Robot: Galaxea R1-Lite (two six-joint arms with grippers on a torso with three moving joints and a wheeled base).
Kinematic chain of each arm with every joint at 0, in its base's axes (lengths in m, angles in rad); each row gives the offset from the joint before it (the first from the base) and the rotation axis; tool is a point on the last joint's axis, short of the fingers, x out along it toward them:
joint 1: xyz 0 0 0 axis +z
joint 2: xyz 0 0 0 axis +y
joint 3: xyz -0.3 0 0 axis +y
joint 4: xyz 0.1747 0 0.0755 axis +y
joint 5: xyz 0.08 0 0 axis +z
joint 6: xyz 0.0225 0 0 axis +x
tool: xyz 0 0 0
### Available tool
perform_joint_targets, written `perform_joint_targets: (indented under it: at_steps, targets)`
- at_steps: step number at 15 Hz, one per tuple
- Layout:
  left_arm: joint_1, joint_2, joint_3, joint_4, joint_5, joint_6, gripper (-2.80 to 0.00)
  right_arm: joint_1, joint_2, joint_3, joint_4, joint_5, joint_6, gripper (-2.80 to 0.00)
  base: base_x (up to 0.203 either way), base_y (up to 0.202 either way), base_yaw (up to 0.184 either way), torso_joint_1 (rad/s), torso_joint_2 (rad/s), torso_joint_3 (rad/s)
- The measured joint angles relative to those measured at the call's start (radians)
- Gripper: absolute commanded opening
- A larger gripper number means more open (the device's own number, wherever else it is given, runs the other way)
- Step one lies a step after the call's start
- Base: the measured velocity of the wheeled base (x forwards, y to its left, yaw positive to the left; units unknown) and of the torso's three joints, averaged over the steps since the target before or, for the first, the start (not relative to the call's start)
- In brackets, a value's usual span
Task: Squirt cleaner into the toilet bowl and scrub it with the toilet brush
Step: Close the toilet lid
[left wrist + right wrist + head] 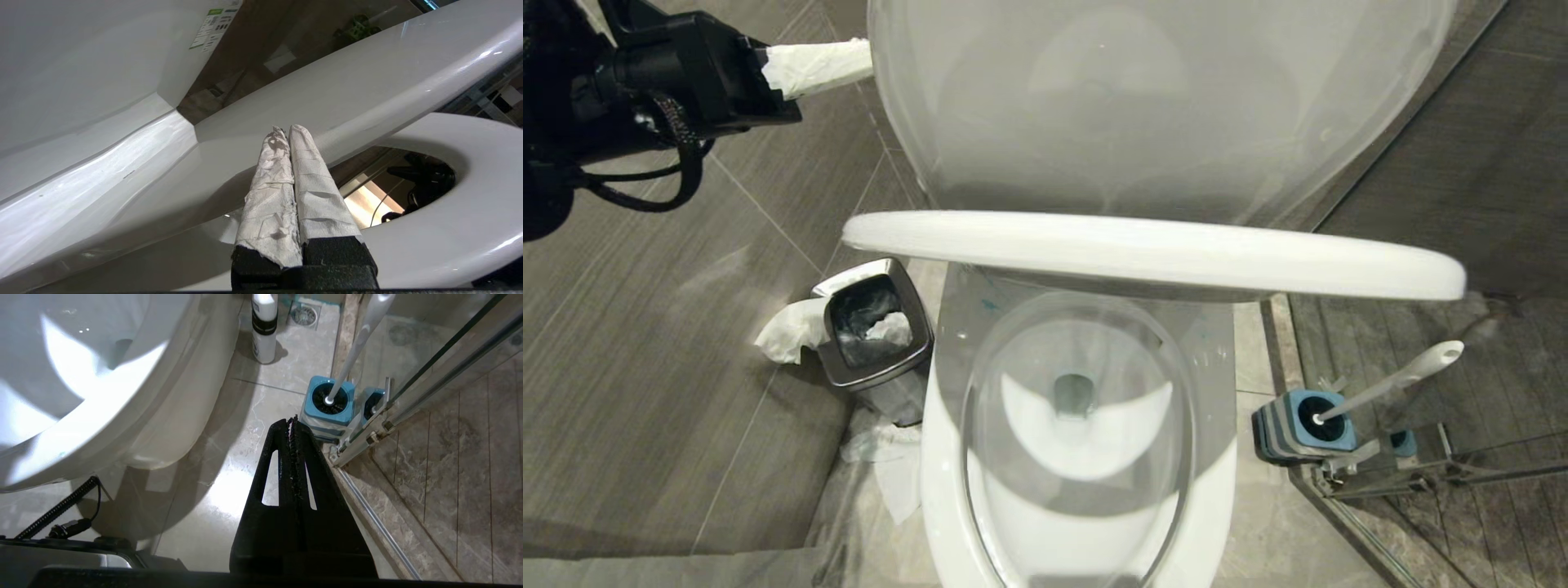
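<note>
The toilet bowl [1086,457] lies open below me, with a faint teal smear of cleaner [989,305] on its back rim. The seat [1152,253] hangs half raised over it, in front of the upright lid [1160,106]. My left gripper [862,59], its fingers wrapped in white paper, is shut and empty at the lid's left edge. In the left wrist view the left gripper [288,130] points at the lid above the seat ring [470,212]. The toilet brush [1401,377] stands in its blue holder [1290,425] right of the toilet. My right gripper [292,420] hangs shut and empty over the floor, just short of the brush [355,351].
A square steel bin [874,331] with crumpled paper stands left of the toilet, and more paper lies on the floor beside it. A glass shower door with a metal rail [367,437] runs close behind the brush holder. A white bottle [263,326] stands on the floor beside the toilet.
</note>
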Motion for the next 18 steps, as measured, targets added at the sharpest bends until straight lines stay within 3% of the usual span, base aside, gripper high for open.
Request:
perform_joint_targets:
  at_steps: [8, 11, 14, 18]
  targets:
    - [-0.005, -0.076, 0.084, 0.004, -0.069, -0.001, -2.80, 0.000, 0.000, 0.000, 0.000, 0.000, 0.000, -2.80, 0.000, 0.000, 0.000, 0.001, 0.00, 0.193]
    - [-0.005, -0.100, 0.105, -0.004, -0.063, 0.010, -2.80, 0.000, 0.000, 0.000, 0.000, 0.000, 0.000, -2.80, 0.000, 0.000, 0.000, -0.001, 0.00, 0.034]
    - [0.001, -0.116, 0.102, -0.035, -0.013, 0.010, -2.80, 0.000, 0.000, 0.000, 0.000, 0.000, 0.000, -2.80, 0.000, 0.000, 0.000, 0.000, 0.00, 0.000]
    - [0.000, -0.121, -0.003, -0.025, 0.131, -0.028, -2.80, 0.000, 0.000, 0.000, 0.000, 0.000, 0.000, -2.80, 0.000, 0.000, 0.000, 0.000, 0.00, 0.000]
